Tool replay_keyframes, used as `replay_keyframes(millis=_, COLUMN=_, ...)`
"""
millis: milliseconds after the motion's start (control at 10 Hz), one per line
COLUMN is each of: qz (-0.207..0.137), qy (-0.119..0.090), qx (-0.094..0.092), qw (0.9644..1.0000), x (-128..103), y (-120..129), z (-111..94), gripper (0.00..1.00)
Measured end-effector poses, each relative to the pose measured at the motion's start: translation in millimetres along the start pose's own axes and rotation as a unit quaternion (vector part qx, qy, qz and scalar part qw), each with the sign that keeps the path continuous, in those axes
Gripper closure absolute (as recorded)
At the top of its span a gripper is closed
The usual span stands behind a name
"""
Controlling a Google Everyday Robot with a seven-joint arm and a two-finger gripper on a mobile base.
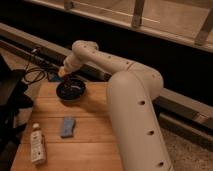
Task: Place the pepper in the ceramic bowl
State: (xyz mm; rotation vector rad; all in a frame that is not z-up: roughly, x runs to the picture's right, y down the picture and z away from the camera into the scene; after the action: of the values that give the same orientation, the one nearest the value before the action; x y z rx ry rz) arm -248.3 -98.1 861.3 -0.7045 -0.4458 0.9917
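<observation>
- The pincer (64,75) was in the upper left of the frame, just above the back edge of the ceramic bowl (71,99).
- It was opening at the pepper (61,73), a small orange lump at its tip.
- To do this step well, it should move over the middle of the bowl, go low, and then let go, so the pepper does not bounce out.
- The bowl was round, shallow, black and shiny, so it may be slippery.
- The worktop (97,137) was pale wood in planks.
- A blue sponge (67,127) looked soft, and a white bottle (36,144) lay at the lower left.
</observation>
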Motion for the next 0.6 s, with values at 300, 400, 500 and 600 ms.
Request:
replay_keyframes(millis=300, qz=-0.009, qy=-0.013, qx=0.011, qw=0.9998, x=-3, y=-7, z=1, gripper=0.45)
replay_keyframes(millis=400, qz=-0.010, qy=-0.015, qx=0.015, qw=0.9997, x=-1, y=-8, z=2, gripper=0.37)
replay_keyframes(millis=500, qz=-0.011, qy=-0.018, qx=0.022, qw=0.9995, x=1, y=-9, z=3, gripper=0.27)
replay_keyframes(millis=600, qz=-0.010, qy=-0.020, qx=0.026, qw=0.9994, x=4, y=-12, z=3, gripper=0.21)
